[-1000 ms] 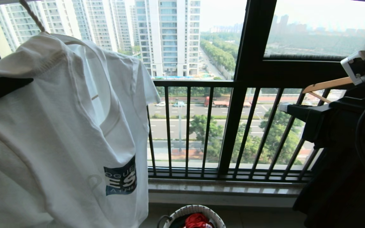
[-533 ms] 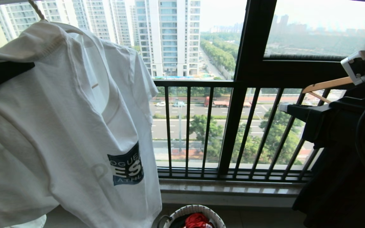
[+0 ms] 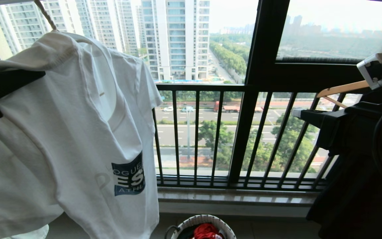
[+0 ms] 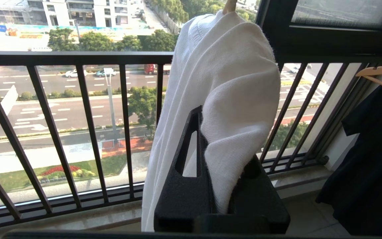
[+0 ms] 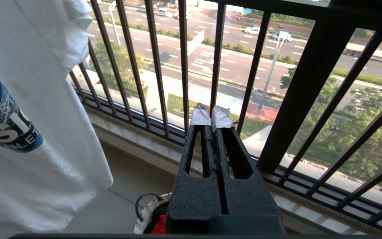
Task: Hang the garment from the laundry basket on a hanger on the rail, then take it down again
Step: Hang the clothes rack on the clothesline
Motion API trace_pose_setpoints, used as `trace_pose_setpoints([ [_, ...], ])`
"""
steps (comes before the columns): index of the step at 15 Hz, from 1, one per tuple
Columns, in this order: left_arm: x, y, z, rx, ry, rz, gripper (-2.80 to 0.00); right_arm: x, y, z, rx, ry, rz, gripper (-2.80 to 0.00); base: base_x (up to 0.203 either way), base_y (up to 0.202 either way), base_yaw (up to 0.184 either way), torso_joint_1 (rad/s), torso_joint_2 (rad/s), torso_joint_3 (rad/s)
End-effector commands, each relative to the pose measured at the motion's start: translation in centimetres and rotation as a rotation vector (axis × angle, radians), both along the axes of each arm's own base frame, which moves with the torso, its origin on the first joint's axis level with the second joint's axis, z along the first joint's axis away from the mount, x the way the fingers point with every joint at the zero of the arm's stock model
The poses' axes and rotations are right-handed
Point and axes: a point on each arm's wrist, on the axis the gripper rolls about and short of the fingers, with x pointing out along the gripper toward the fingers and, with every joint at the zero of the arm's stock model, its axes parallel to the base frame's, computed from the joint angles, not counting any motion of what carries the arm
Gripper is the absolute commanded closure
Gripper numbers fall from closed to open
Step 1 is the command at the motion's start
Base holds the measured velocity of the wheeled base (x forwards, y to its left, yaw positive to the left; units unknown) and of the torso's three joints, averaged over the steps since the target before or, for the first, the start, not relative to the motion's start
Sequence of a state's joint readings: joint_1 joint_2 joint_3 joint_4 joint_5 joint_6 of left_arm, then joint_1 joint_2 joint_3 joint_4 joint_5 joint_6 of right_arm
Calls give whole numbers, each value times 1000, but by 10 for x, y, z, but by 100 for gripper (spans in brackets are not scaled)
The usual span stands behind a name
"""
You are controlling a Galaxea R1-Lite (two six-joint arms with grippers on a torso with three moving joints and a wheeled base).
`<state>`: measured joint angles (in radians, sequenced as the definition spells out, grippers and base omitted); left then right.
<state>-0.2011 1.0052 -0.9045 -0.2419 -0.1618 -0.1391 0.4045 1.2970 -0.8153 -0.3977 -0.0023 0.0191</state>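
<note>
Shirt [image 3: 61, 132] already on hanger [image 3: 46, 15], high above basket [image 3: 201, 220]; left gripper [image 4: 224, 172] clamped on shoulder; right gripper [image 5: 211, 114] closed, empty; rail work unfinished, seemingly.

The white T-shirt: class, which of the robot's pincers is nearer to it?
Left. The left pincer is shut on the white T-shirt, gripping its cloth. The right pincer is shut and holds nothing, apart from the shirt, before the balcony railing.
</note>
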Motion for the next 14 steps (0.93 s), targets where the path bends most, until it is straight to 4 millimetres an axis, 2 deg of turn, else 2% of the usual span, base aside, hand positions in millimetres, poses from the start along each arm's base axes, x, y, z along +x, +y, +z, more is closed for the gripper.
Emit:
trace_pose_setpoints([
  [1,4,-1,0,1,5,-1,0,-1,0,1,2,-4,0,0,0,0,0,0,0,0],
  [5,13,-1,2,-5,-28,9,0,-1,0,0,0,-2,0,0,0,0,0,0,0,0],
  [14,37,-3,-6,27,28,34,0,0,0,-1,-2,3,1,0,0,0,0,0,0,0],
])
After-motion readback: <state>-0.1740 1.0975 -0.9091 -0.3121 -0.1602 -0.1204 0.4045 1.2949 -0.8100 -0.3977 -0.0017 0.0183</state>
